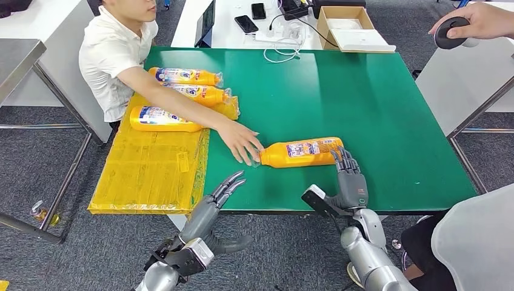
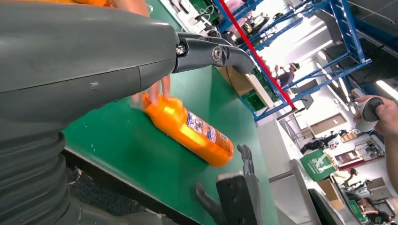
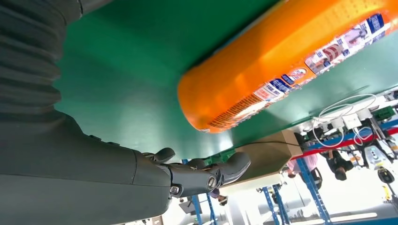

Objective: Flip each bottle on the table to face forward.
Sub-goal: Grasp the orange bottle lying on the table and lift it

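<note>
On the green table (image 1: 376, 109), near its front edge, an orange plastic bottle with a blue-and-white label (image 1: 301, 152) lies on its side. A person's hand (image 1: 241, 142) touches its cap end. Right hand (image 1: 350, 180) sits just at the bottle's base end, fingers spread, holding nothing. Left hand (image 1: 219, 197) hovers by the table's front edge, fingers apart, empty too. Three more orange bottles (image 1: 182, 97) lie on a yellow sheet (image 1: 151, 170) on the table's left side.

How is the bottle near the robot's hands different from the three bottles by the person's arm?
The near bottle lies alone on the bare green table; the three bottles lie close together at the yellow sheet. The person's hand is at the near bottle's cap end; nobody touches the three. All are orange, labelled and on their sides.
</note>
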Available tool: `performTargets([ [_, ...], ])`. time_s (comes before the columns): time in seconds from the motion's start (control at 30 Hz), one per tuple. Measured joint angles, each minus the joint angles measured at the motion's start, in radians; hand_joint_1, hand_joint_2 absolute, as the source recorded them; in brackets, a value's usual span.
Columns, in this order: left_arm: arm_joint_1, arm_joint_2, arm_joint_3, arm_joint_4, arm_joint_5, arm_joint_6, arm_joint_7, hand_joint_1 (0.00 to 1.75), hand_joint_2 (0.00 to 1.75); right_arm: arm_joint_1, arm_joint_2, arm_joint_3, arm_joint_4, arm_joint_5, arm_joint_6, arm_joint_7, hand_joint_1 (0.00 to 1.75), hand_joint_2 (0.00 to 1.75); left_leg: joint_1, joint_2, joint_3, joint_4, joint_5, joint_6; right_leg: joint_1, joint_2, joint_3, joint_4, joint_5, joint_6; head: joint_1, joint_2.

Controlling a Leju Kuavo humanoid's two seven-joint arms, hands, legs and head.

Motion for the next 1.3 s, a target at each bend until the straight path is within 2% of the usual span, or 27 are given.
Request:
performTargets([
  [0.3,-0.036,-0.004,0.0,0.013,0.005,-0.013,0.013,0.0,1.75,-0.079,0.0,0.003,0.029,0.024,0.052,0.028,0.0,1.75,0.0,0.0,0.0,0.0,0.0,0.0,0.0,0.0,0.0,0.0,0.0,0.0,0.0,0.0],
  [0.73,-0.052,-0.006,0.0,0.023,0.017,-0.022,0.017,0.0,1.75,-0.112,0.007,0.021,0.065,0.047,0.067,0.044,0.0,1.75,0.0,0.0,0.0,0.0,0.0,0.0,0.0,0.0,0.0,0.0,0.0,0.0,0.0,0.0],
  [0.87,-0.058,-0.008,0.0,0.026,0.018,-0.026,0.017,0.0,1.75,-0.132,0.011,0.03,0.088,0.058,0.108,0.091,0.0,1.75,0.0,0.0,0.0,0.0,0.0,0.0,0.0,0.0,0.0,0.0,0.0,0.0,0.0,0.0],
  [1.13,-0.073,-0.008,-0.006,0.033,0.025,-0.032,0.026,0.0,1.75,-0.165,0.011,0.035,0.142,0.073,0.258,0.21,0.0,1.75,0.0,0.0,0.0,0.0,0.0,0.0,0.0,0.0,0.0,0.0,0.0,0.0,0.0,0.0],
  [1.3,-0.085,-0.008,-0.008,0.039,0.039,-0.045,0.037,0.0,1.75,-0.19,0.007,0.05,0.167,0.103,0.297,0.276,0.0,1.75,0.0,0.0,0.0,0.0,0.0,0.0,0.0,0.0,0.0,0.0,0.0,0.0,0.0,0.0],
])
